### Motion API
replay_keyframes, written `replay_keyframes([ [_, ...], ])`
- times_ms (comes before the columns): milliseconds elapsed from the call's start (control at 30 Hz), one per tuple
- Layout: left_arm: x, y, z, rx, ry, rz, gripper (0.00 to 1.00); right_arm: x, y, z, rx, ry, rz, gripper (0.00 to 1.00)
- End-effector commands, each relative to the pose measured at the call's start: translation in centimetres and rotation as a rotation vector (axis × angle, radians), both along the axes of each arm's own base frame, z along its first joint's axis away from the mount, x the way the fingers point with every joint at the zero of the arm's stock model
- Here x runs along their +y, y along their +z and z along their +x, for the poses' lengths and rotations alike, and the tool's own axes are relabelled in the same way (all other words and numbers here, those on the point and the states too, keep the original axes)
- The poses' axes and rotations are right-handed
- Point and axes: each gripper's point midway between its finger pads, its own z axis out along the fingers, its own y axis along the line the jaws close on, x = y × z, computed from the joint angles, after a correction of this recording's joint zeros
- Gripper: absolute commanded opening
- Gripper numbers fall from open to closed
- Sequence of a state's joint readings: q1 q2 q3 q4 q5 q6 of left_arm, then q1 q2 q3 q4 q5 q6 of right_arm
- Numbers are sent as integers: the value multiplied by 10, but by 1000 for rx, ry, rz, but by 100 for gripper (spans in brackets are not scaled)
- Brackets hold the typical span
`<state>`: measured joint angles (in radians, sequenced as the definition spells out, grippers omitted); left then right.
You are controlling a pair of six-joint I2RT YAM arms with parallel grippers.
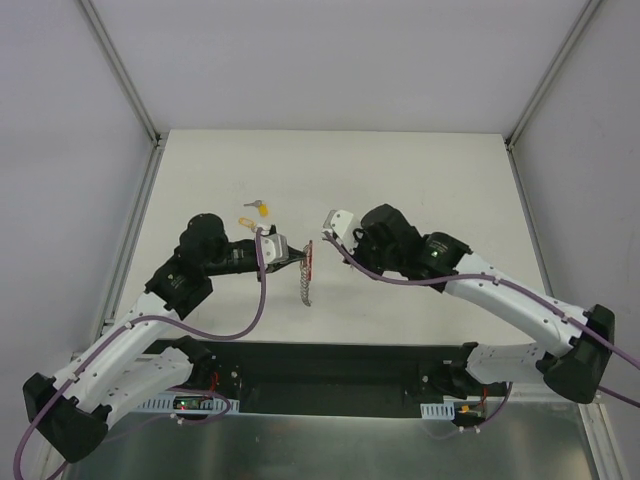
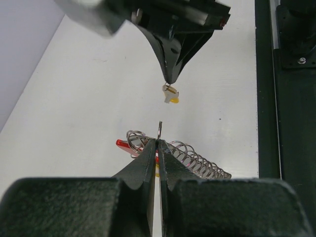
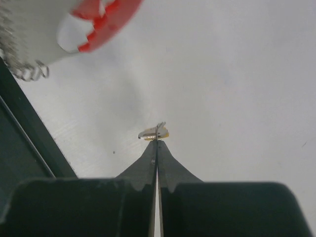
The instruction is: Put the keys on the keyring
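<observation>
Both grippers clamped, tip to tip above the surface (image 1: 420, 180): keyring in one, key in the other!
Nearest the bases, the left gripper (image 2: 158, 144) is pinched tight on the keyring (image 2: 192, 159), with a thin metal ring poking up between its tips, a red piece (image 2: 123, 144) out on one side and the coiled strap trailing on the other; whether the strap touches the surface, I can't tell. Just to the right, close but apart, the right gripper (image 3: 157, 142) is closed on a yellow-headed key (image 3: 154, 132), held aloft. Farther back, two more keys (image 1: 260, 207) lie loose on the surface, near each other, left of the grippers.
</observation>
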<state>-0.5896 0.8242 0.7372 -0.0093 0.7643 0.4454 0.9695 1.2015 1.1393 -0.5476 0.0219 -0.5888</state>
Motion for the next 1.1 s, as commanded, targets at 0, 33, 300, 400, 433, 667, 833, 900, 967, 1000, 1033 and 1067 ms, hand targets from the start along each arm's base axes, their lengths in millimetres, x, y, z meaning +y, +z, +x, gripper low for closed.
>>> replay_keyframes([
  [0,7,20,9,-112,68,-18,0,-48,-58,-2,205,-188,-229,1],
  [33,9,21,10,-120,78,-18,0,-52,-65,-3,231,-204,-259,1],
  [300,17,31,13,-170,117,-28,0,-75,-119,2,417,-250,-530,1],
  [400,19,34,13,-184,129,-33,0,-65,-135,13,441,-239,-569,1],
  [433,20,35,13,-189,133,-32,0,-61,-137,16,440,-234,-563,1],
  [667,23,33,12,-185,145,-25,0,-29,-156,43,448,-200,-546,1],
  [833,23,34,12,-181,140,-28,0,-17,-171,51,467,-173,-549,1],
  [900,23,35,12,-182,141,-29,0,-15,-177,51,475,-171,-556,1],
  [967,23,35,11,-183,138,-31,0,-12,-178,53,474,-168,-547,3],
  [1000,23,36,11,-186,138,-31,0,-11,-178,54,469,-166,-545,3],
  [1033,23,35,11,-183,138,-31,0,-10,-180,55,469,-167,-541,3],
  [1067,23,35,11,-184,138,-30,0,-9,-180,56,468,-168,-539,4],
])
